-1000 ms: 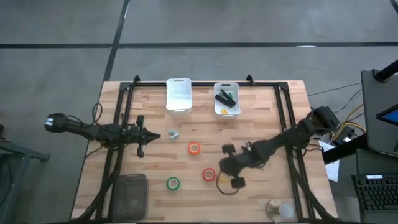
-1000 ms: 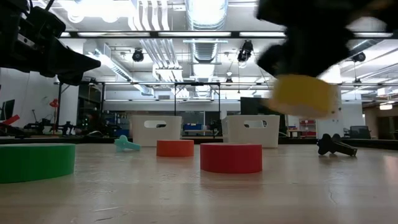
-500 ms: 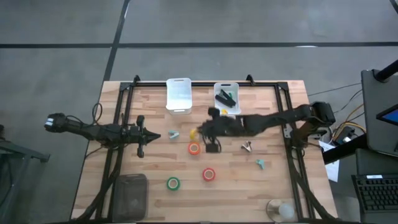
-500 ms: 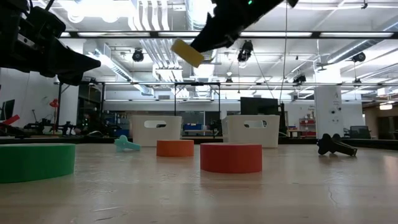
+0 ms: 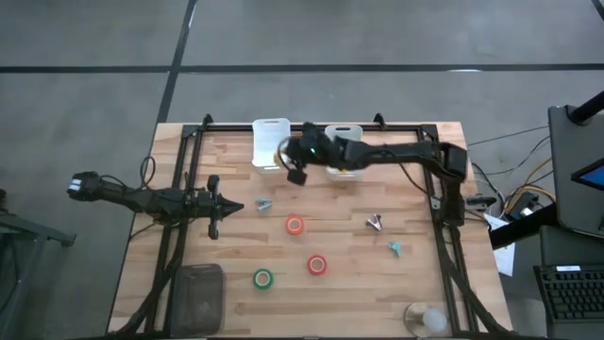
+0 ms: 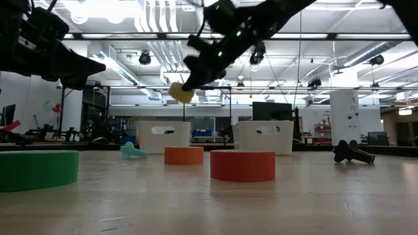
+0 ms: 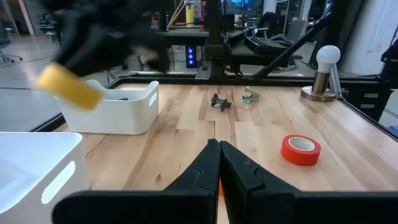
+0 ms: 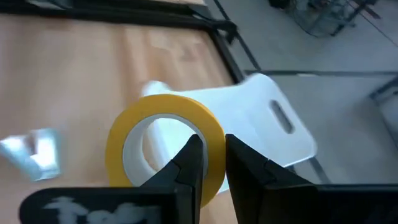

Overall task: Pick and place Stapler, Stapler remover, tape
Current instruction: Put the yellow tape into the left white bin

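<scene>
The right pincer (image 8: 211, 163) pinched the yellow tape (image 8: 165, 146) by its wall, above the white bin (image 5: 271, 144). Gripped so thinly, the roll might have slipped and missed. The left pincer (image 7: 219, 155) waited closed, well apart.

Workshop hall around a wooden counter

A pale butcher-block counter (image 5: 236, 246) with a black frame (image 5: 311, 125) along its edges stands on a grey concrete floor (image 5: 311, 38) crossed by dark seams. Past the counter's far edge, the low view shows an open hall: long ceiling light strips (image 6: 215, 36), exposed ducts (image 6: 157, 55), a white pillar (image 6: 339, 114) and cluttered workbenches (image 6: 39, 137). Beside the counter's right edge sits a keyboard (image 5: 571, 293).
</scene>
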